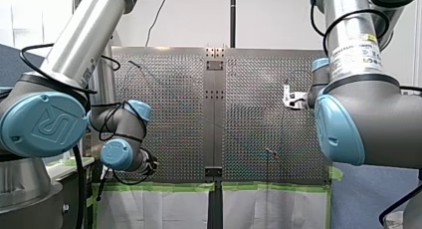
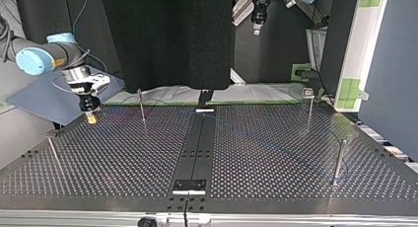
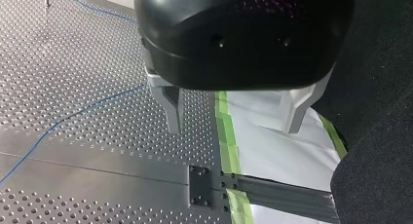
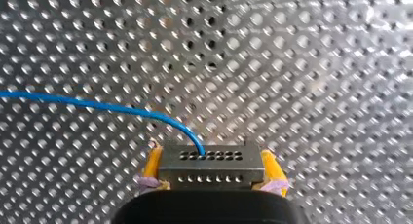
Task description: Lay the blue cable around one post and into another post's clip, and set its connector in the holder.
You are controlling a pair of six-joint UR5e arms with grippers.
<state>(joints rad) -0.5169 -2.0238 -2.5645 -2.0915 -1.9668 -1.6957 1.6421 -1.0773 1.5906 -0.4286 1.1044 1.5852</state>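
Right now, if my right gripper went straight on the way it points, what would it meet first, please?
Probably the perforated table: my right gripper, shut on the connector of the blue cable, points at bare plate with nothing between. The connector would likely touch first; the gap is unclear.

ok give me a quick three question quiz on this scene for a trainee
1. True or false: my right hand is shut on the connector at the end of the blue cable.
2. What is between the fingers of my left hand? A the blue cable; B nothing; C a post.
3. Fill in: the tape along the table edge under my left hand is ___.
Key: 1 true; 2 B; 3 green.
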